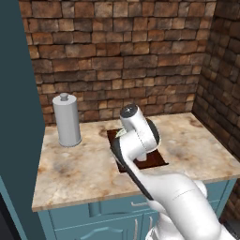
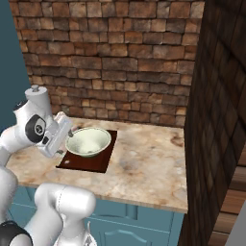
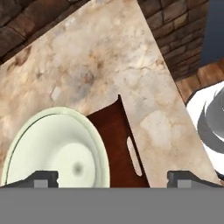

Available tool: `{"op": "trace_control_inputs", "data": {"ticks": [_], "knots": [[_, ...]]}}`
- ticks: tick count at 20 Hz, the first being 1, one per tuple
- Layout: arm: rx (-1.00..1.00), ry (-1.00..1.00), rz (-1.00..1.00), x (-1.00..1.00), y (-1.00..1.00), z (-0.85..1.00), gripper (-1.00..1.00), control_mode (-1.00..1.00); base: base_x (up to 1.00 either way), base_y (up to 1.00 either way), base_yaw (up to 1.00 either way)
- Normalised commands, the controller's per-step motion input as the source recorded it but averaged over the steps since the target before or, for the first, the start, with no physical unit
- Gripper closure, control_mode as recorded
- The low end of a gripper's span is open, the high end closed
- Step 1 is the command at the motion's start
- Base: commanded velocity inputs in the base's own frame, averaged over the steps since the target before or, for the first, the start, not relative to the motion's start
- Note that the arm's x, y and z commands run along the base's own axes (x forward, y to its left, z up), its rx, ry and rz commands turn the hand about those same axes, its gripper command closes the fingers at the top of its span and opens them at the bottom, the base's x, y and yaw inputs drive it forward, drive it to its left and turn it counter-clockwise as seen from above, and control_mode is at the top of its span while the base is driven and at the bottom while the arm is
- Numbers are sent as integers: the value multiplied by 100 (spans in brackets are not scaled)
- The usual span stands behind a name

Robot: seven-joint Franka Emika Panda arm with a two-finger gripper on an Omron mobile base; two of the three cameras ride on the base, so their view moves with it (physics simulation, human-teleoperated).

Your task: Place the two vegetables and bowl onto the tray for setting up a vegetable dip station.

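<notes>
- Brick walls back a mottled beige stone counter (image 2: 144, 158) that sits on teal cabinets.
- On that counter lies the tray (image 2: 98, 161), a dark reddish-brown board; the hand view shows its slot handle (image 3: 134, 156) at the end beside the bowl.
- The bowl (image 2: 89, 141), pale greenish-white and round, stands upright on the tray and covers most of the tray's far half; a bare strip of tray shows on the side toward the robot.
- A small white dot (image 2: 67, 162) sits on the tray's near corner, in front of the bowl.
- The gripper (image 3: 112, 178) hangs just beside the bowl's rim, at the bowl's side toward the canister; its fingers (image 3: 41, 178) are spread wide with nothing between them.
- A tall grey metal canister (image 1: 66, 120) with a knob lid stands on the counter well apart from the tray, near the back wall.
- No cucumber or carrot can be made out; the arm hides part of the tray in the left base view.
</notes>
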Motion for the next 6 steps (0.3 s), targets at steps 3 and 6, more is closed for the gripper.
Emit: {"op": "trace_control_inputs", "data": {"ticks": [3,6], "knots": [[7,0,-2,-59,-28,58,-100,-100,0,0,0],[9,0,0,-57,-27,48,-100,-100,0,0,0]]}}
